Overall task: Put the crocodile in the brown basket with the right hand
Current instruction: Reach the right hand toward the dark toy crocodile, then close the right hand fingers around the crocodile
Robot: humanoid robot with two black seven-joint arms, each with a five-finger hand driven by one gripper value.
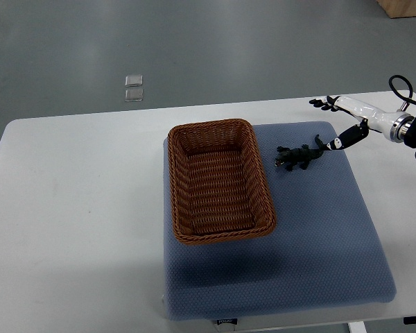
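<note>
A small dark green toy crocodile (298,157) lies on the blue mat (298,243), just right of the brown wicker basket (222,127). The basket holds nothing that I can see. My right hand (326,125), white with black fingertips, reaches in from the right edge. It hovers at the mat's far right corner, open with fingers spread. One black-tipped finger (340,142) points down close to the crocodile's tail; I cannot tell if it touches. The other fingers (322,103) stretch over the table's far edge. The left arm does not show.
The mat lies on a white table (76,208) with bare surface to the left. Two small clear plates (134,88) lie on the grey floor beyond. A wooden corner (405,7) shows at the top right.
</note>
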